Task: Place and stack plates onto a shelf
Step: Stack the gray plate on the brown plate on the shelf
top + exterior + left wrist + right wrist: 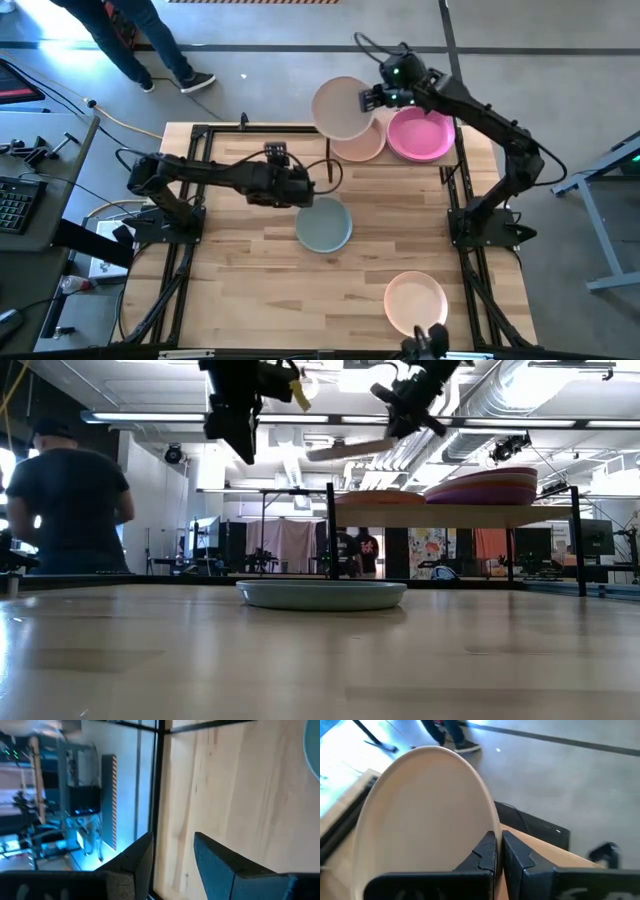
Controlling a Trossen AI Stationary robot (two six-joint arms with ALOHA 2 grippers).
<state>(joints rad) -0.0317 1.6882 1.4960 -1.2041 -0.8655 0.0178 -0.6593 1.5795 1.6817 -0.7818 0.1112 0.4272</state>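
Right gripper grasping cream plate over shelf stack; left gripper, released, beside grey-teal plate.

No text, label, brand or number can be read anywhere

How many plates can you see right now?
5 distinct: cream plate in the right gripper, peach and magenta stacks' tops on the shelf, grey-teal and pink on the table. Stacks hide more.

The right end effector pinches the rim of a cream plate
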